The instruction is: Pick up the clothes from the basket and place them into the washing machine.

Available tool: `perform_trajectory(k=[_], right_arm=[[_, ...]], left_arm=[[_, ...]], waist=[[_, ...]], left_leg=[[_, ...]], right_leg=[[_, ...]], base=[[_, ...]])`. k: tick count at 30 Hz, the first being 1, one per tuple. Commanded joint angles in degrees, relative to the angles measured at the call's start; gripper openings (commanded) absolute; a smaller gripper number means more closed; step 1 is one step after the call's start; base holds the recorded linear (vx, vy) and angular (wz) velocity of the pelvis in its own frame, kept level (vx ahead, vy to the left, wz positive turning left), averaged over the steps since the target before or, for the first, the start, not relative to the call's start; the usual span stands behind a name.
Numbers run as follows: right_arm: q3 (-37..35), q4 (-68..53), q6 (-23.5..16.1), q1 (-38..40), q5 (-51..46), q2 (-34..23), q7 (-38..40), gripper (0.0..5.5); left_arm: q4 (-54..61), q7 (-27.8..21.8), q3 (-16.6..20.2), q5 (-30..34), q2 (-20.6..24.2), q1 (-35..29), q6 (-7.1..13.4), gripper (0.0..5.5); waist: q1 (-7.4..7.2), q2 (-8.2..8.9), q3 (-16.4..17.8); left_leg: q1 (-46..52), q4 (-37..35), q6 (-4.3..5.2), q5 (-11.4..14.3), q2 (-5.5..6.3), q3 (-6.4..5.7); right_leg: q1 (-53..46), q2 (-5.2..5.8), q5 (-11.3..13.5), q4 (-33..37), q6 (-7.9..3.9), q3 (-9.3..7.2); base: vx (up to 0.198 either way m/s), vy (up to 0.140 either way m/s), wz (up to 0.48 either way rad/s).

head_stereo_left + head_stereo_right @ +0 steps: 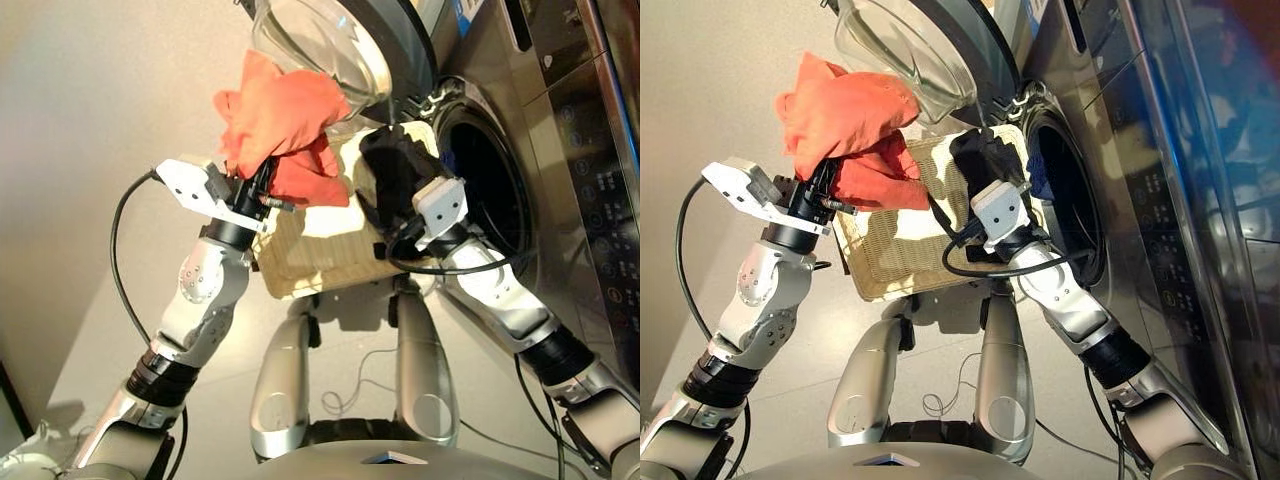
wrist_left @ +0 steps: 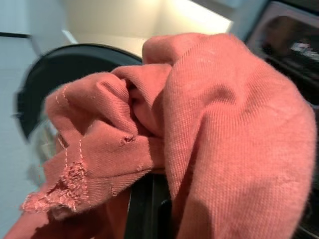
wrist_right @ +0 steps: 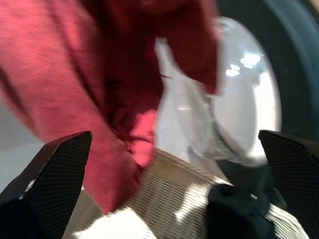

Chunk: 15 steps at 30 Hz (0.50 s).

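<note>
Red-orange shirt (image 1: 278,125) bunched in my left gripper (image 1: 262,188), lifted over basket's (image 1: 310,262) left edge, near door (image 1: 330,45). Right gripper (image 3: 169,199) spread wide over black garment (image 1: 392,175) at the far right corner. Risk: loose cloth snags door, misses drum (image 1: 490,190).

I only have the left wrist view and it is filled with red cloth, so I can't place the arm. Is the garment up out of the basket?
Observer: Yes. The left gripper holds the red-orange garment lifted over the left end of the basket.
Operator: Is the machine open for it?
Observer: The door is swung open, just behind the garment, and the drum mouth of the washing machine lies to the right of the basket.
Operator: And the right arm?
Observer: The right gripper is open and empty. It hovers by the black garment, which lies at the end of the basket next to the drum.
</note>
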<state>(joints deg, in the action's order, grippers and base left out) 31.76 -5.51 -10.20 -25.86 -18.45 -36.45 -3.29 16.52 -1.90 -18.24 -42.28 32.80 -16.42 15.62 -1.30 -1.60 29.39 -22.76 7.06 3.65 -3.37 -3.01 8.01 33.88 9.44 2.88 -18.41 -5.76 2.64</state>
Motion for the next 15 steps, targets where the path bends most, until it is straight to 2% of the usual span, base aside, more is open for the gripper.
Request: perform_trajectory(k=[1, 10, 15], right_arm=[[3.54, -6.72, -1.26, -6.35, -2.55, -3.55, -2.90, 5.50], [7.79, -4.03, -0.05, -13.49, -0.82, 0.21, -4.27, 5.50], [9.74, -0.49, -0.13, -18.31, 1.70, 4.99, -2.87, 5.50]], left_arm=[[7.79, -3.90, -1.68, -2.98, 3.61, 0.41, 1.77, 0.00], [9.21, -7.14, -4.99, -6.32, 6.25, -1.65, 0.05, 0.00], [8.83, -7.81, -7.50, -8.57, 6.75, -3.23, -1.12, 0.00]], waist=[[0.22, 0.74, -4.78], [0.60, 0.09, -5.10], [1.08, -0.18, -5.02]], left_leg=[[-1.18, 1.20, 2.12, -0.21, 1.01, -0.22], [-1.74, 2.04, 1.99, -0.22, 0.76, 0.09], [-2.08, 2.37, 1.89, -0.21, 0.60, 0.14]], right_leg=[[-5.10, 1.75, 4.96, 7.69, -5.29, -0.75], [-4.49, 1.72, 4.85, 7.46, -5.25, -0.29], [-4.26, 1.81, 4.79, 7.14, -5.20, -0.15]], base=[[0.000, 0.000, 0.000], [0.000, 0.000, 0.000], [0.000, 0.000, 0.000]])
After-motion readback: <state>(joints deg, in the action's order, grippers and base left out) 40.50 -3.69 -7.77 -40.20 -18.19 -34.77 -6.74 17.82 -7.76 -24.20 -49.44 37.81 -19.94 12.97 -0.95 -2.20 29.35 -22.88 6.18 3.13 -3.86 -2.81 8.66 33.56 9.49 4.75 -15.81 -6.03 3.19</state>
